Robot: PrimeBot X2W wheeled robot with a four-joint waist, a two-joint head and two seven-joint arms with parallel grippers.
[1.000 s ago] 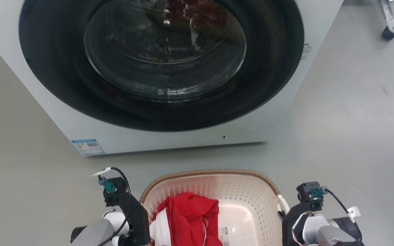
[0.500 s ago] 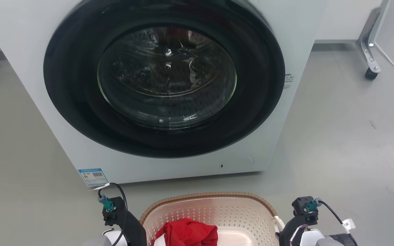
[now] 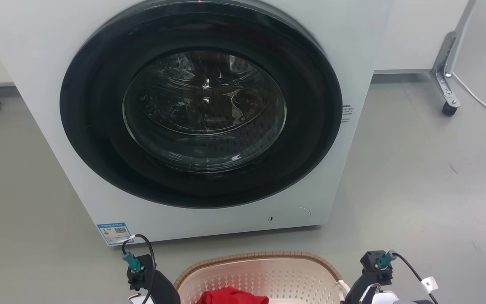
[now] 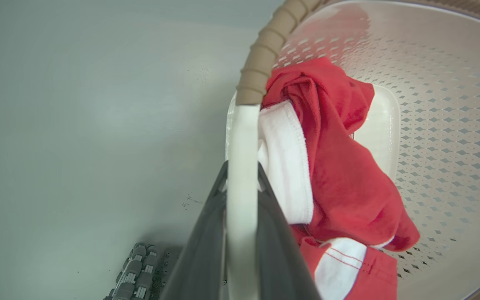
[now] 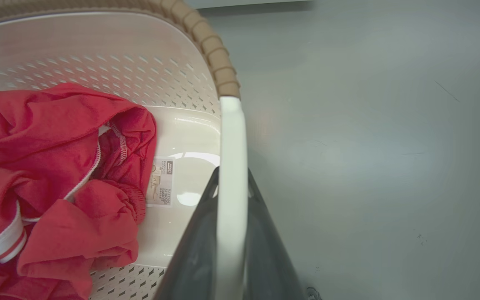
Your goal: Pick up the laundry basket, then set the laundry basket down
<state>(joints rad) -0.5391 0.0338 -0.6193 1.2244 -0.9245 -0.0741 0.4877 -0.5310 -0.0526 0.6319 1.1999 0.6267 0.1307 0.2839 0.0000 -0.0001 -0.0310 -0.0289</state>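
Both handles of laundry basket gripped, facing washing machine.
Left fingers and right fingers each clamped on a white handle; red garment inside.

Our left gripper clamped on laundry basket handle; right gripper likewise (fingers pinch from both sides). Wrists near, wide apart.

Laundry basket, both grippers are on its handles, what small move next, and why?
Probably a level lift with both arms together. The left gripper and right gripper are each shut on a white side handle of the cream-white perforated plastic laundry basket, and the red and white clothes sit toward its left side, so uneven raising might tip it.
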